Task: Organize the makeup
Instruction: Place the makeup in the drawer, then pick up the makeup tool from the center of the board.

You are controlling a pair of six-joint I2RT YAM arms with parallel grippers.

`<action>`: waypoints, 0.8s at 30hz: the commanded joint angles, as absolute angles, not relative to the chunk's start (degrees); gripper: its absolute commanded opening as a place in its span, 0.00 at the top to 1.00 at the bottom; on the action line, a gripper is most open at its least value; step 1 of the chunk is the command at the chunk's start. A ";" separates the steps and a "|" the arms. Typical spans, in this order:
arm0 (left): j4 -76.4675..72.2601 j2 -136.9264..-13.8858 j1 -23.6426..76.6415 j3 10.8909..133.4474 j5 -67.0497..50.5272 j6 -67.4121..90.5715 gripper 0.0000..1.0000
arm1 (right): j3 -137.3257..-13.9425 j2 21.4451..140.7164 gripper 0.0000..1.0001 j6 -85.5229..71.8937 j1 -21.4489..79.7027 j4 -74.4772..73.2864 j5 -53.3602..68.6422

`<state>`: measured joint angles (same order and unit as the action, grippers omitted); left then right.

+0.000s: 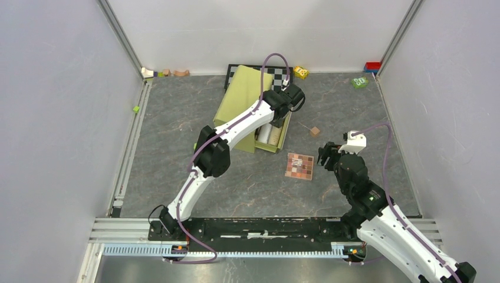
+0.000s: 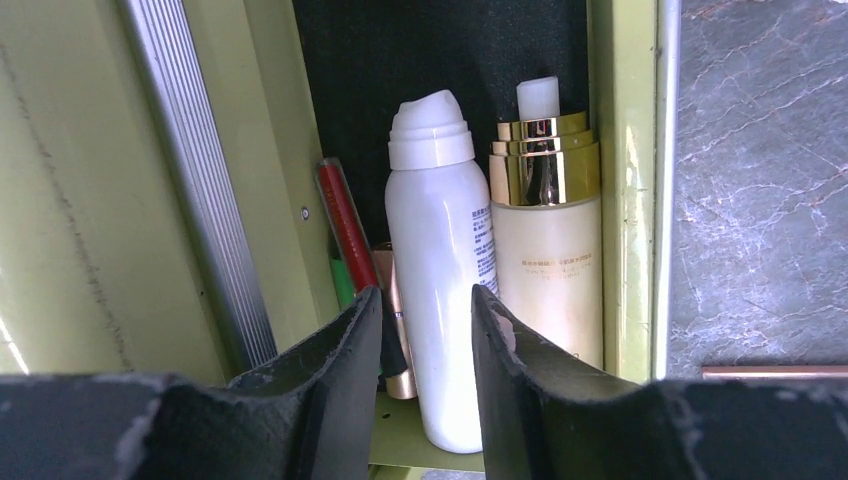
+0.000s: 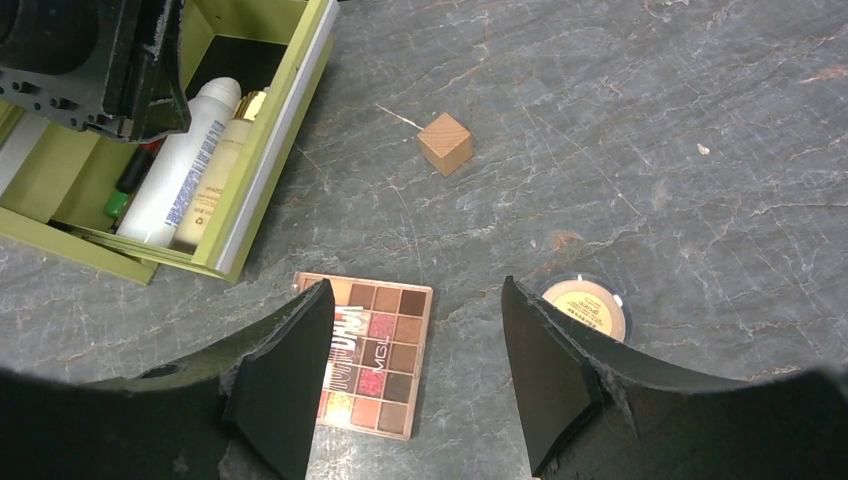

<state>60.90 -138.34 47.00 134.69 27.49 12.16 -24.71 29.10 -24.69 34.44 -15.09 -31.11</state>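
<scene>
We look down on a grey, marble-veined table [image 1: 171, 130] shut in by pale grey walls and aluminium corner posts, with a black-and-white chequered board [image 1: 278, 72] at the back wall, partly behind an open olive-green box [image 3: 272, 140]. Little writing can be read. The square pink-brown eyeshadow palette [image 3: 375, 350] lies flat on the bare table near the box but apart from it. It carries white letters that look like "MGL", and the larger white word beside them is cut off by a jaw. The white plastic bottle [image 2: 440, 270] has blue small print down its side and the beige bottle with a gold collar [image 2: 548, 270] a faint line of print, both too small for us to read. These two lie side by side inside the box, the beige one against its wall. On the white bottle's other side we make out a red pencil [image 2: 343, 222], a green tube [image 2: 341, 285] and a bronze tube [image 2: 396, 300], each largely hidden. The left jaws hang over the box, narrowly parted, with nothing between them. The right jaws stand wide apart over the palette's corner, released and empty. A round peach compact [image 3: 583, 305] lies on the table beside the palette, its near rim hidden behind a jaw and its label illegible. A small wooden cube [image 3: 445, 143] sits apart, between box and compact. From overhead, the left arm [image 1: 236, 127] covers most of the box's inside.
</scene>
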 commanded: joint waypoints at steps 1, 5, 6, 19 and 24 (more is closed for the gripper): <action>63.19 -135.42 46.14 136.91 29.60 12.70 0.55 | -24.26 29.05 0.31 -25.49 34.25 -13.19 -32.13; 62.00 -132.87 46.65 138.32 26.38 11.77 0.55 | -24.39 29.56 0.31 -26.68 34.34 -14.30 -33.69; 61.22 -131.91 46.90 138.19 25.01 11.28 0.55 | -24.51 30.13 0.32 -27.03 34.36 -14.68 -34.26; 54.84 -116.56 48.78 136.97 12.02 8.45 0.51 | -31.92 46.95 0.21 -27.33 33.87 -22.05 -35.66; 54.52 -106.51 47.03 127.52 14.23 9.20 0.48 | -37.30 55.51 0.09 -27.97 29.95 -28.19 -37.75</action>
